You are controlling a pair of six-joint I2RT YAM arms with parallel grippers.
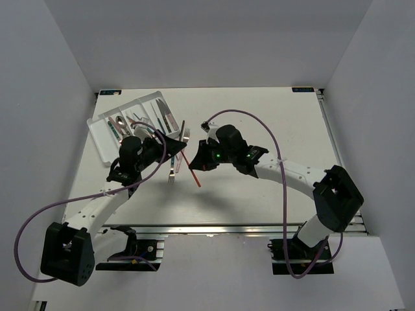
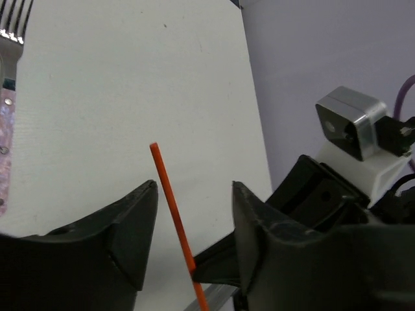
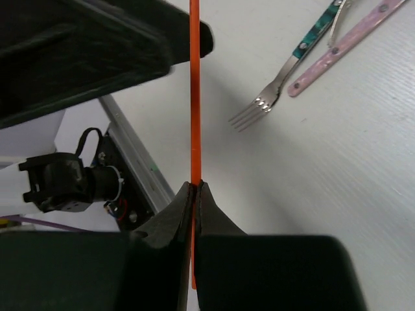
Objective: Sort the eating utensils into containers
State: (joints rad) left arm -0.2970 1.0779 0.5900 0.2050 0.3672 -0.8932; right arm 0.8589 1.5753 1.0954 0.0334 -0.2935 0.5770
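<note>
Orange chopstick [image 3: 194,97] at mid-table [image 1: 272,123], apparently lifted, pinched by right gripper [image 3: 194,194], jaws pressed tight on shaft. Left gripper [image 2: 194,191] spread, one finger either side of stick, no contact we can see. We judge handover in hand, tray [image 1: 98,141] next. Next move: left must close squarely on thin, smooth, straight rod; slip likely. Teal-handled fork [image 3: 285,71]: glossy metal, flat on matte white surface.

The white-and-black left arm [image 1: 104,204] and right arm [image 1: 292,173] converge at frame centre. The left gripper [image 2: 194,188] stands parted, and the right gripper [image 3: 195,186] pinches a thin orange chopstick [image 3: 194,97].
</note>
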